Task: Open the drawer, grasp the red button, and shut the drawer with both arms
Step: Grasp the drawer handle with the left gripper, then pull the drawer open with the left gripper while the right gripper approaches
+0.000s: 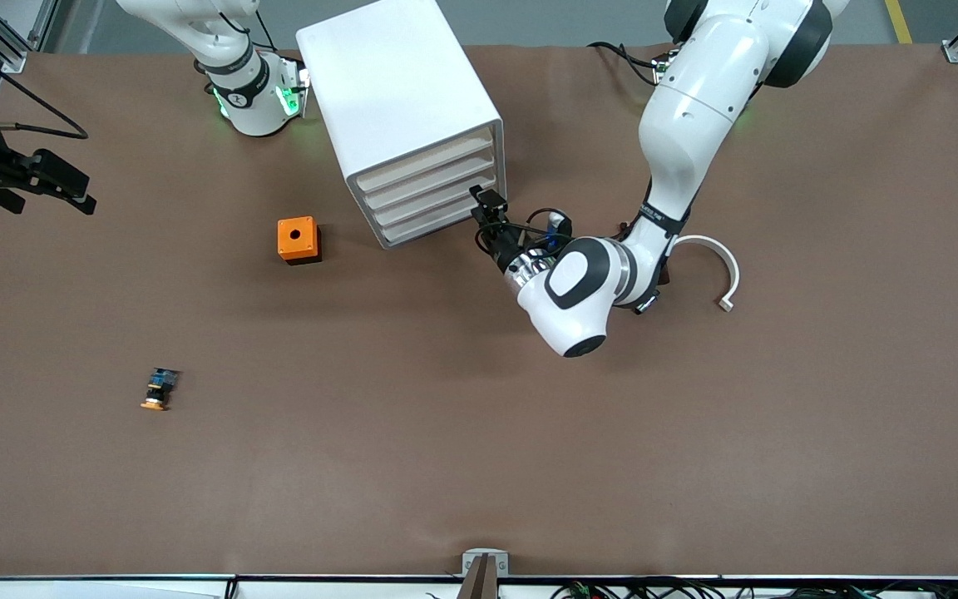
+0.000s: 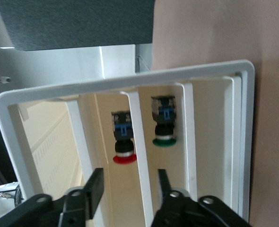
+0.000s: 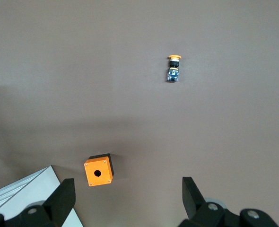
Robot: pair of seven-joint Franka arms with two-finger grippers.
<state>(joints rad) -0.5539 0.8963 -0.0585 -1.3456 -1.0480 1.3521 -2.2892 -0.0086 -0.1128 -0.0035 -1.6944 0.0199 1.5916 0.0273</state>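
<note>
worktop (image 1: 479,449): brown, matt, like cloth
cabinet (image 1: 387,91), upper middle: smooth white plastic
arms (image 1: 687,125): shiny white shell
cube (image 1: 298,240): orange plastic
fingers (image 2: 95,185): matt black

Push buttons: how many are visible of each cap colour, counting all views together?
Red cap, in the cabinet: 1
Green cap, in the cabinet: 1
Orange cap, on the table: 1
Total: 3
</note>
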